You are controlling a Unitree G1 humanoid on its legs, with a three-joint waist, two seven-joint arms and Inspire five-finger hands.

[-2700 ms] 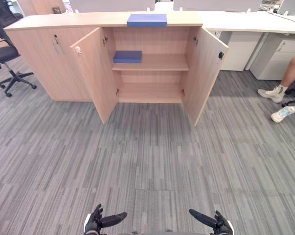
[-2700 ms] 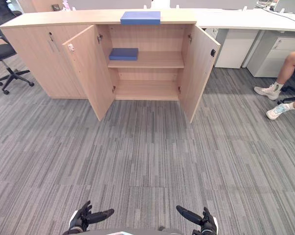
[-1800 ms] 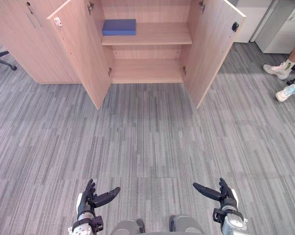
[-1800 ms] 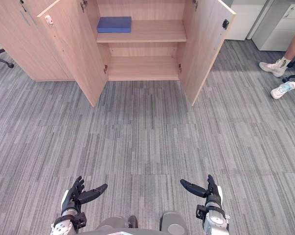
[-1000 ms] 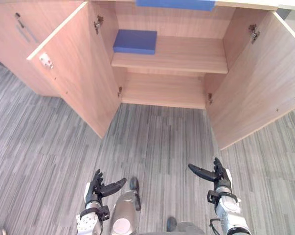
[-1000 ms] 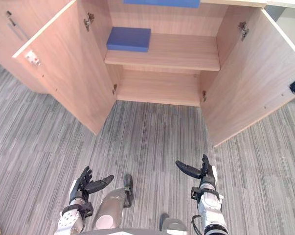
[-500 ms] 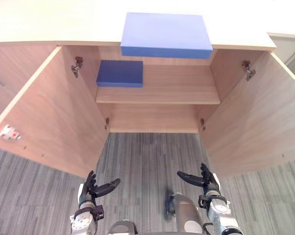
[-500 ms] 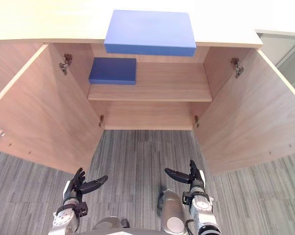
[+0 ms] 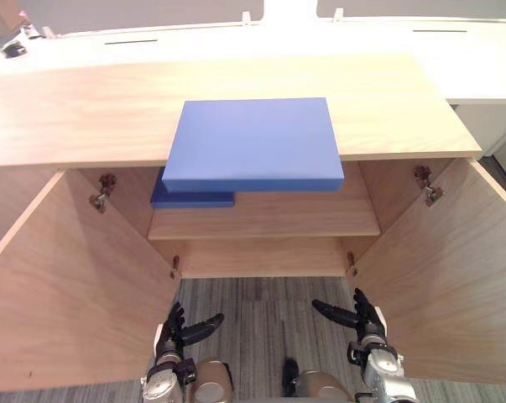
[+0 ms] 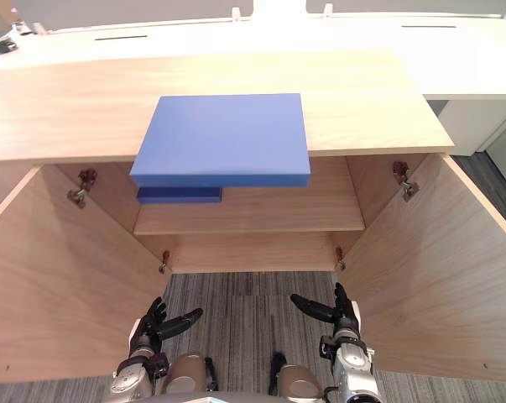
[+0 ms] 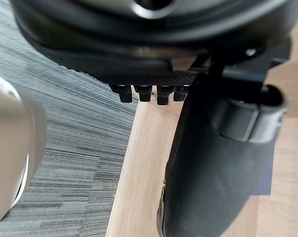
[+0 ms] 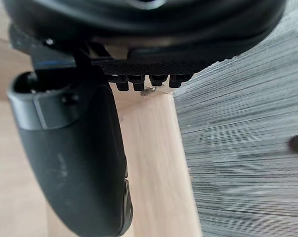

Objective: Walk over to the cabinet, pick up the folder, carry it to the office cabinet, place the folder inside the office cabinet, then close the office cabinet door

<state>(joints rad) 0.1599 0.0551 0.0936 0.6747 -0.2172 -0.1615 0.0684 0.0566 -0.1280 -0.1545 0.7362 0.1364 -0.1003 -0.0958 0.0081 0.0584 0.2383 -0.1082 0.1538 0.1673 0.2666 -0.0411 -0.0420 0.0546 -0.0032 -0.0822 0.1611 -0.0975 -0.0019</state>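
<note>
A blue folder (image 9: 253,143) lies flat on the wooden cabinet top (image 9: 85,109), its front edge hanging a little over the opening. Below it a second, darker blue folder (image 9: 190,198) rests on the left part of the inner shelf (image 9: 303,220). Both cabinet doors stand wide: left door (image 9: 59,285), right door (image 9: 454,277). My left hand (image 9: 179,332) and right hand (image 9: 362,319) hang low over the carpet before the cabinet, fingers straight, holding nothing. The left hand (image 11: 213,163) and right hand (image 12: 74,163) show the same close up.
A white desk surface (image 9: 471,59) runs behind and to the right of the cabinet top. Grey striped carpet (image 9: 261,302) lies between the two doors. The lower compartment (image 9: 261,256) under the shelf holds nothing visible.
The camera has come closer and now looks down onto the cabinet top, so the top folder appears larger and covers most of the shelf folder. Both hands stay low and open.
</note>
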